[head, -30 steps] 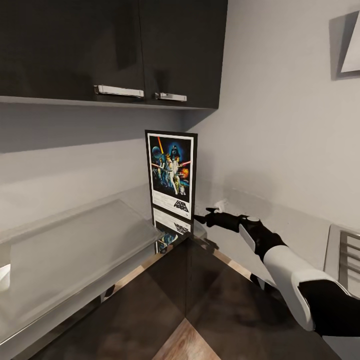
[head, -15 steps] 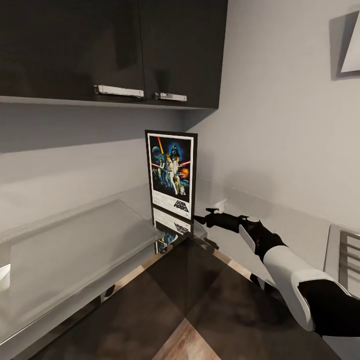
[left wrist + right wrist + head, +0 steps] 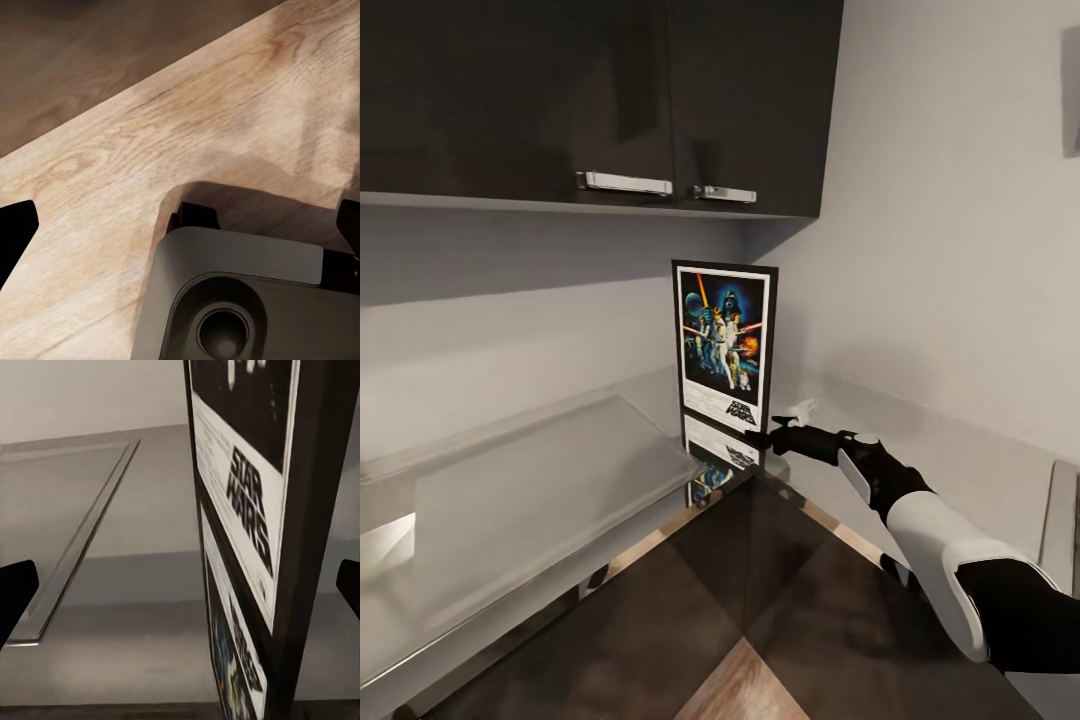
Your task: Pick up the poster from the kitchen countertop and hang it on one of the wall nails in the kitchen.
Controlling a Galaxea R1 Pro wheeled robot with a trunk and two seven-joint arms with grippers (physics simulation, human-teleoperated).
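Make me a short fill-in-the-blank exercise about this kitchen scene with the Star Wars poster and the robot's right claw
1. The poster stands ____ in the corner on the kitchen countertop.
2. The black title printed near the poster's lower edge reads STAR ____.
3. In the head view, the right claw reaches toward the poster's lower ____ corner.
4. The glossy worktop below the poster shows its ____.

Missing words: upright; WARS; right; reflection
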